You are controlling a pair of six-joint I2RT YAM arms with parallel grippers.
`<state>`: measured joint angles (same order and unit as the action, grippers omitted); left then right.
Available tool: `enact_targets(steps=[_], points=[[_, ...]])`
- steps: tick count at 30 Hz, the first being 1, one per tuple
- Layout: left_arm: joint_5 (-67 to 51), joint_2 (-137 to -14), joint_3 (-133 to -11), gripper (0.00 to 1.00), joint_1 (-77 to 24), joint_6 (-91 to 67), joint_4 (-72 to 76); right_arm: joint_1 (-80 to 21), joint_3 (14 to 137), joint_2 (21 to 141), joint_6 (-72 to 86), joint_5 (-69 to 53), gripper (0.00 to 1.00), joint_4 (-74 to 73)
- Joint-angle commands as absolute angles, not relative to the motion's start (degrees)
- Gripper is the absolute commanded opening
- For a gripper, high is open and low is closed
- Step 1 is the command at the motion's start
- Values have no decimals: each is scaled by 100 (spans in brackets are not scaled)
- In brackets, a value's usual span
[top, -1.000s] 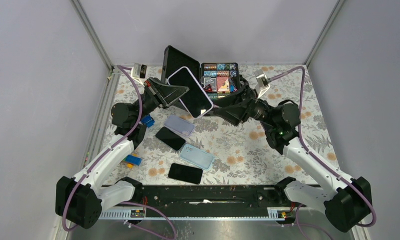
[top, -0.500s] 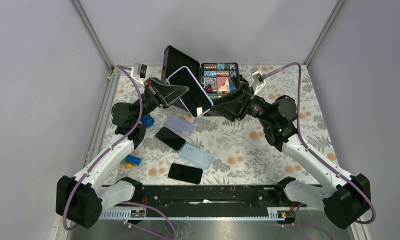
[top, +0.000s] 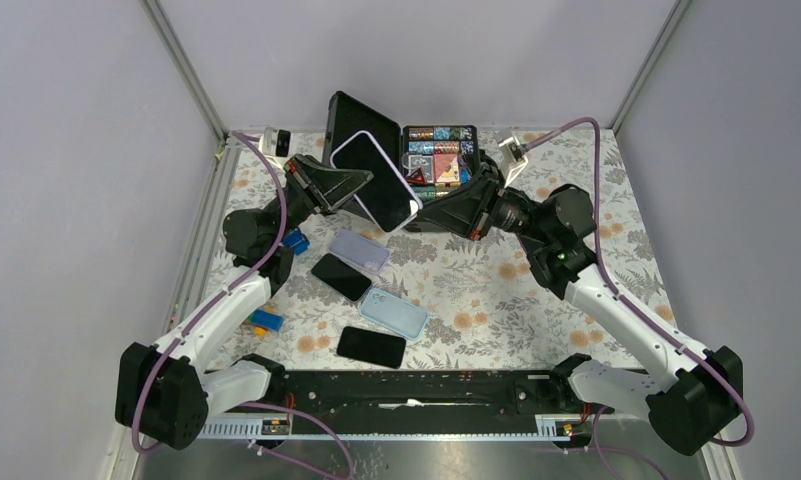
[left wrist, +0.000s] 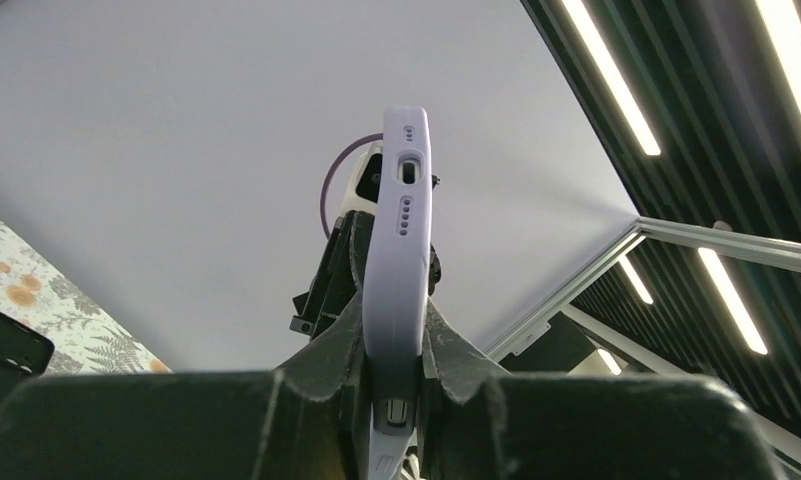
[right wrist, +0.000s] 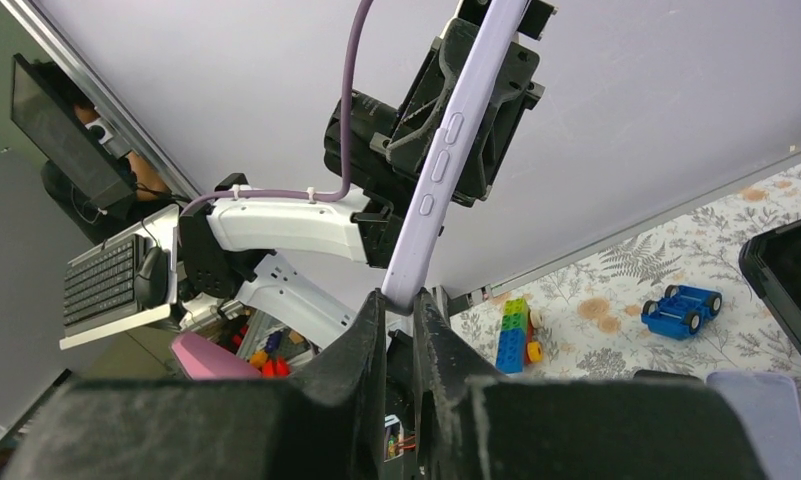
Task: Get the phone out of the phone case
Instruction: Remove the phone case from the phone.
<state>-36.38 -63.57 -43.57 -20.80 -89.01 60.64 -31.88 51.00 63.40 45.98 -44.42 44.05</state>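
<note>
The worktop (top: pixel 496 300) has one black box (top: pixel 438 155), open, at its far edge. Just in front of the box, up in the air, is the phone (top: pixel 376 175) in its lilac case (left wrist: pixel 396 260). The left hand (top: pixel 361 185) is clamped on one long side of the case. The right hand (top: pixel 421 210) is clamped on one end.

The phone looks hard, smooth and easy to break. The case looks soft and bendy, so I would peel it back at a corner.

Lying on the worktop are two black phones (top: pixel 341 277) (top: pixel 371 346), two spare cases (top: pixel 359 251) (top: pixel 394 313), one toy car (top: pixel 296 241) and one brick (top: pixel 266 321).
</note>
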Motion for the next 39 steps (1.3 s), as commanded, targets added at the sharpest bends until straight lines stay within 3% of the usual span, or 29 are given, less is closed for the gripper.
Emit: enact_targets(steps=[1, 9, 19, 27, 30, 32, 37, 39], points=[[-3847, -6192, -4557, 0, -2191, -9867, 7631, -3151, 5257, 6655, 4326, -4125, 1, 3345], [-3927, -6184, -4625, 0, -2190, -10426, 8161, -3138, 5395, 6873, 4013, -3294, 0, 2353], [-3997, -6196, -4733, 0, -2191, -11013, 8276, -3125, 5455, 7093, 1826, -2942, 0, 1743], [-3961, -6203, -4704, 0, -2190, -11030, 8276, -3120, 5535, 7363, 1800, -2207, 0, 1211], [-3927, -6266, -4678, 0, -2187, -10966, 8245, -3120, 5339, 7239, 1965, -2483, 0, 1722], [-3884, -6319, -4647, 0, -2188, -10835, 8135, -3120, 5014, 7060, 2108, -2872, 6, 2373], [-3755, -6286, -4580, 0, -2188, -10187, 7513, -3129, 4431, 6703, 2739, -4297, 58, 4269], [-3725, -6203, -4579, 0, -2188, -9799, 7080, -3142, 4277, 6604, 3132, -4576, 70, 4912]])
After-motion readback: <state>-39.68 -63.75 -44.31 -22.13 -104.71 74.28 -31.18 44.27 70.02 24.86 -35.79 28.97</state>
